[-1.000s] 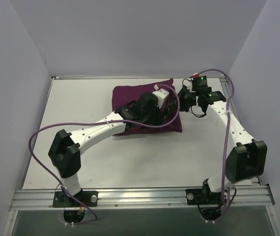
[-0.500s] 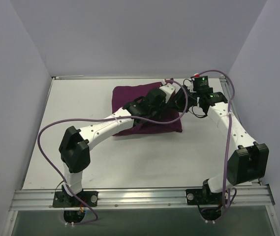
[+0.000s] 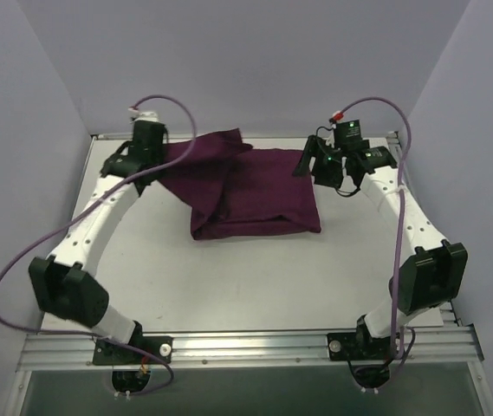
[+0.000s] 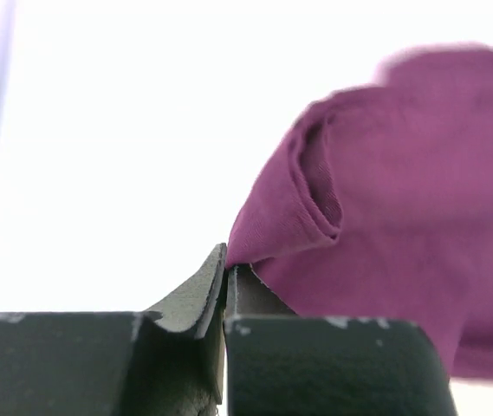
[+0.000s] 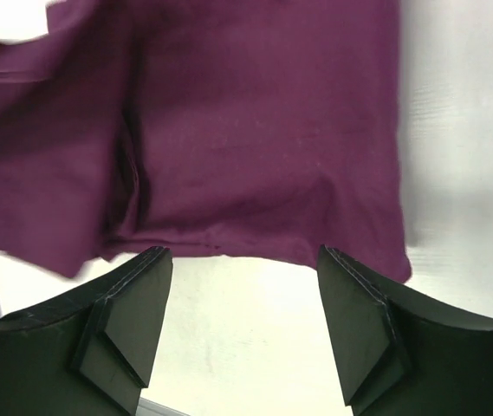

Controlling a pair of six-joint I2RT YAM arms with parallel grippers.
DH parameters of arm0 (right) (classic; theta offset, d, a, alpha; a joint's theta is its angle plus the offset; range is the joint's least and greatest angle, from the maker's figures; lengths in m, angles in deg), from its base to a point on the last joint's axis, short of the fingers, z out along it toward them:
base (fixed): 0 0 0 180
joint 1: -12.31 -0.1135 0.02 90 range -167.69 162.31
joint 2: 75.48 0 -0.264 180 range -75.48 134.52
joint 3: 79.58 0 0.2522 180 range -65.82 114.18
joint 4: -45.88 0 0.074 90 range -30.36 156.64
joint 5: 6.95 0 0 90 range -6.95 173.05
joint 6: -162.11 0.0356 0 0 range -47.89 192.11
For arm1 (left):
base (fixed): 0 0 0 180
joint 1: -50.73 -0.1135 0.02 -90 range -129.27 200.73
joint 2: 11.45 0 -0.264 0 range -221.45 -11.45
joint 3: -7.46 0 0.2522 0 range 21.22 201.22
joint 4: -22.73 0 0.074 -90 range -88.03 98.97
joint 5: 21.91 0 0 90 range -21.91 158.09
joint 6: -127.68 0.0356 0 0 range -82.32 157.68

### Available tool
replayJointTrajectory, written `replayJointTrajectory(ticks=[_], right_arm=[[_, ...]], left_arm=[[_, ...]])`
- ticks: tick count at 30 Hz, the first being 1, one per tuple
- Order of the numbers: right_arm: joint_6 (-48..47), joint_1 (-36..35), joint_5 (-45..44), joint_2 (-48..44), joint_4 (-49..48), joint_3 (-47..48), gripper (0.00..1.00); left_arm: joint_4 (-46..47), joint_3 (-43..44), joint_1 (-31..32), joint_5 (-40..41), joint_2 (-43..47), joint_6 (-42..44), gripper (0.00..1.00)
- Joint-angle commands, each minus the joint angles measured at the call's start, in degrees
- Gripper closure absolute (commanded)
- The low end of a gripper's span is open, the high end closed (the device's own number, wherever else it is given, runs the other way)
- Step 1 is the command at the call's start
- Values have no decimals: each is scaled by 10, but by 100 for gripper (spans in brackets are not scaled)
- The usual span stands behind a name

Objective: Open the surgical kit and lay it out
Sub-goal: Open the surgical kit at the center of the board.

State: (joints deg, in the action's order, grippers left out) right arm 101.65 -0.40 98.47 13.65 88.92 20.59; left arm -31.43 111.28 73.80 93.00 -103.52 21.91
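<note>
The surgical kit lies as a dark magenta cloth wrap [image 3: 255, 199] at the back middle of the white table. One flap [image 3: 203, 156] is drawn out toward the back left. My left gripper [image 3: 156, 163] is shut on that flap's corner, and in the left wrist view the cloth [image 4: 385, 217] is pinched between the closed jaws of this gripper [image 4: 228, 264]. My right gripper [image 3: 315, 168] hovers at the wrap's back right corner. It stands open [image 5: 242, 295] with nothing between the fingers, just short of the cloth's edge [image 5: 255, 130]. The tray and the instruments are hidden under the cloth.
Pale walls close in the table [image 3: 229, 277] on the left, back and right. An aluminium rail [image 3: 246, 347] with both arm bases runs along the near edge. Purple cables loop off each arm.
My left arm swung from over the wrap to the back left, shut on a flap and pulled it out leftward. My right gripper opened and let go of the cloth.
</note>
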Motion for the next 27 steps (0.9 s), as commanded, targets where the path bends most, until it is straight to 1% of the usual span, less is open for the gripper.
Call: replayJointTrajectory(ticks=[1, 2, 3, 4, 5, 6, 7, 8, 10, 12, 13, 14, 16, 18, 20, 22, 27], right_arm=[[-57, -61, -23, 35, -10, 3, 34], [-61, -78, -32, 43, -25, 3, 34], [-66, -114, -39, 50, -30, 12, 34], [-70, -134, -44, 71, -36, 17, 33], [-74, -150, -50, 83, -40, 25, 33], [-75, -165, -55, 97, -39, 50, 32], [-77, -193, -58, 118, -45, 57, 31], [-90, -206, -63, 130, -57, 65, 31], [-107, -239, -85, 169, -55, 98, 30], [-113, -248, -87, 194, -54, 117, 32], [-112, -249, -80, 213, -58, 127, 35], [-110, -253, -71, 220, -74, 129, 37], [-102, -260, -64, 236, -85, 132, 37], [-101, -272, -62, 249, -84, 144, 36], [-99, -280, -53, 257, -101, 145, 31], [-106, -294, -64, 265, -104, 154, 26], [-112, -302, -51, 289, -100, 191, 25]], left_arm=[[-90, -41, -102, 78, 96, -47, 98], [-98, -55, -128, 98, 115, -51, 98], [-106, -69, -151, 109, 123, -50, 91], [-120, -93, -174, 124, 128, -51, 72], [-124, -104, -209, 144, 135, -50, 34], [-129, -114, -224, 145, 136, -47, 5], [-136, -129, -231, 138, 136, -44, 6], [-138, -134, -256, 125, 137, -44, 6], [-129, -147, -255, 86, 141, -41, 6], [-128, -159, -255, 52, 149, -51, 6], [-129, -161, -254, 12, 150, -61, 6], [-129, -162, -251, -5, 153, -67, 6], [-124, -164, -245, -53, 155, -76, 6], [-122, -168, -240, -71, 159, -76, 6], [-116, -170, -238, -96, 159, -73, 6], [-102, -180, -237, -121, 155, -64, 6], [-101, -189, -237, -148, 125, -76, 6]])
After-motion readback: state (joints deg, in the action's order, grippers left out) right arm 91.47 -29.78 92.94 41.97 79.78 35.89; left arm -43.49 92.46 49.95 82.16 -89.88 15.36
